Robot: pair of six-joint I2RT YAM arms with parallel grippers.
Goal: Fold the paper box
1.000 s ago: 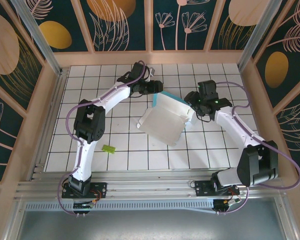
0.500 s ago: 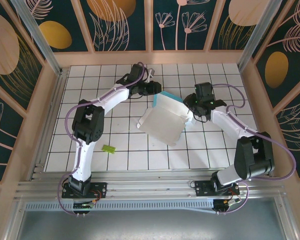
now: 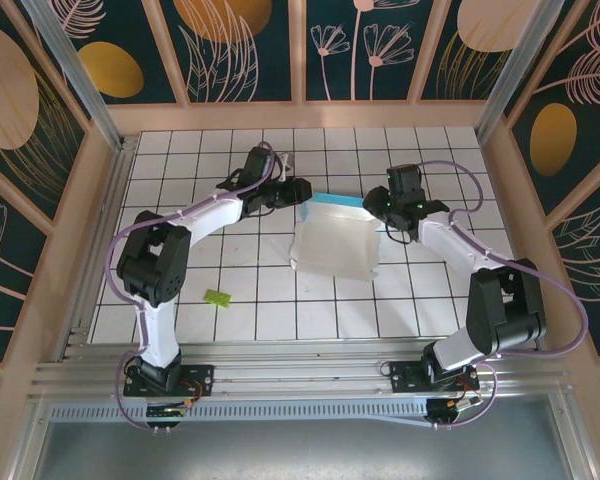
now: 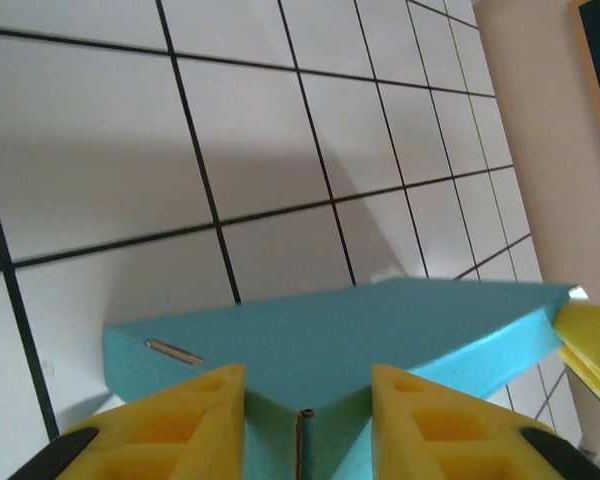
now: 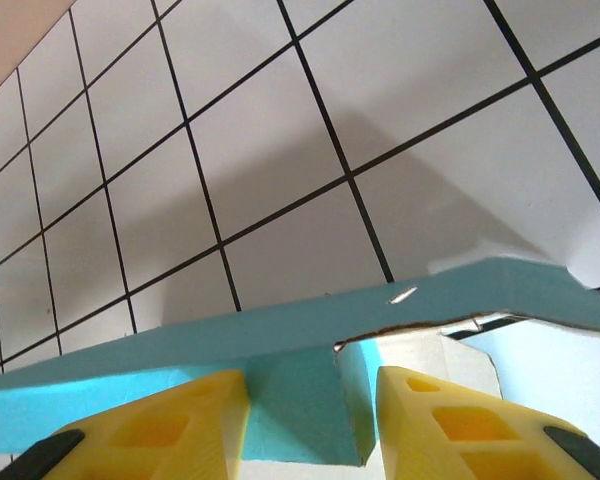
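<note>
The paper box [image 3: 335, 245] lies in the middle of the tiled table, white side up, with its turquoise far wall folded upright. My left gripper [image 3: 302, 192] is at the box's far left corner. In the left wrist view the turquoise corner fold [image 4: 360, 330] fills the gap of the left gripper [image 4: 308, 415], which is shut on it. My right gripper [image 3: 380, 208] is at the far right corner. In the right wrist view a turquoise flap [image 5: 300, 410] sits between the yellow jaws of the right gripper [image 5: 312, 425], shut on it.
A tiny lime-green scrap [image 3: 217, 297] lies on the tiles to the near left of the box. Wooden walls [image 3: 300, 115] enclose the table on three sides. A metal rail [image 3: 280, 375] runs along the near edge by the arm bases.
Both grippers have closed on the box's far corners. The box has turned from a skewed pose to square with the tiles, and both wrists have shifted with it.
</note>
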